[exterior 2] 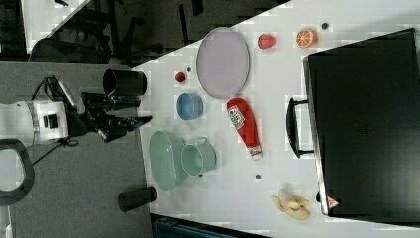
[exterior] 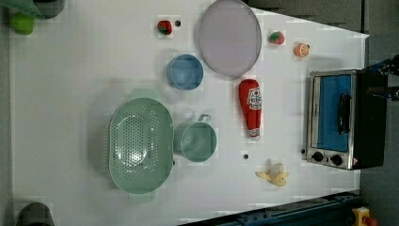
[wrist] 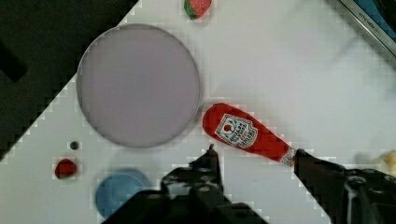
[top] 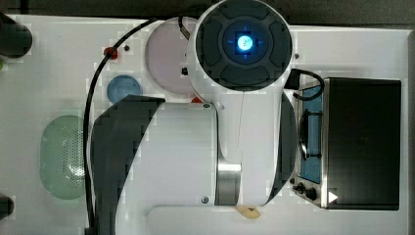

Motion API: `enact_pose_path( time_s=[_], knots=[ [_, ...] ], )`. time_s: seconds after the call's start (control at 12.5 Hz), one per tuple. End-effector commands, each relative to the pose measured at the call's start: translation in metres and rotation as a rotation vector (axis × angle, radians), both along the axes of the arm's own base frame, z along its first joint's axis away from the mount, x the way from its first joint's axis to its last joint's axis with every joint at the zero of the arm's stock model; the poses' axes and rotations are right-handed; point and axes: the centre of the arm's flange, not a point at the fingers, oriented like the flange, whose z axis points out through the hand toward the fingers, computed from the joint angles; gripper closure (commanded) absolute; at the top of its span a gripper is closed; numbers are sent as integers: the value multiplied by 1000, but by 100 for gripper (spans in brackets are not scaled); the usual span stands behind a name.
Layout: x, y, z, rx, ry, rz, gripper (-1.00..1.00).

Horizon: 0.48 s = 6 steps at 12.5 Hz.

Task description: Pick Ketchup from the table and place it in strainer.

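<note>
My gripper hangs with jaws apart, holding nothing. Beyond it I count one Ketchup lying flat on the table, beside one lilac plate; one strainer, one mug, one blue bowl, two strawberries.

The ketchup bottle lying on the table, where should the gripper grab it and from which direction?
Probably from straight above, closing across the wide red body at the label. The ketchup bottle lies flat on the table, so its long sides are free, while the neck tapers to a narrow cap that would slip. The open gripper should straddle the bottle's width, fingers crosswise to its length. The purple plate sits near its base.
</note>
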Motion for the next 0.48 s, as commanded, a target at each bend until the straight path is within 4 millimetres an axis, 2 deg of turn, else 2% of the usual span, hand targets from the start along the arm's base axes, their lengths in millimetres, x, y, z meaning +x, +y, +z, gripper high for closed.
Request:
enact_pose_path(
  time_s=[0.08,0.24,0.48],
  knots=[
    [-90,-24,28,5,99,-64,-59],
    [-88,-23,19,6,113,-52,-99],
    [-77,-15,-16,7,148,17,-100]
  ],
)
